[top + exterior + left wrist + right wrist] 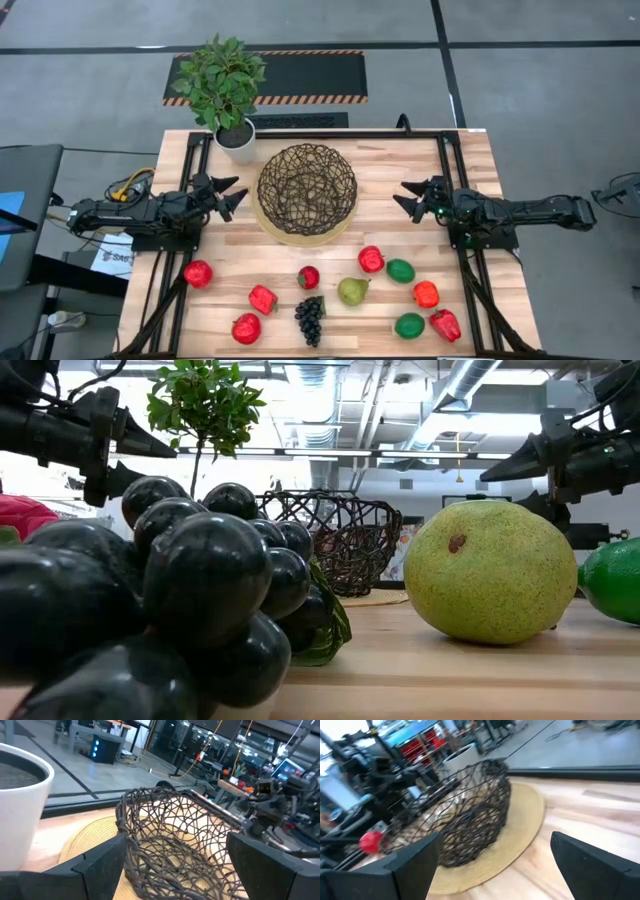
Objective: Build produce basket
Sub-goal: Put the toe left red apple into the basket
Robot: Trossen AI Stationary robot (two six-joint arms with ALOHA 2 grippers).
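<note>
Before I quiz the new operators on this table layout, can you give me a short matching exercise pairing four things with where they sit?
Things:
1. basket
2. potted plant
3. grape bunch
4. pear

Places:
A. near table edge, just left of the pear
B. table's far left corner
C. between the two open grippers
D. between a small red fruit and a green lime

Pairs: 1-C, 2-B, 3-A, 4-D

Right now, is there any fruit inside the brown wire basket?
No. The basket looks empty: only its woven strands and tan base show. All the produce, like the pear and grapes, sits on the table.
</note>
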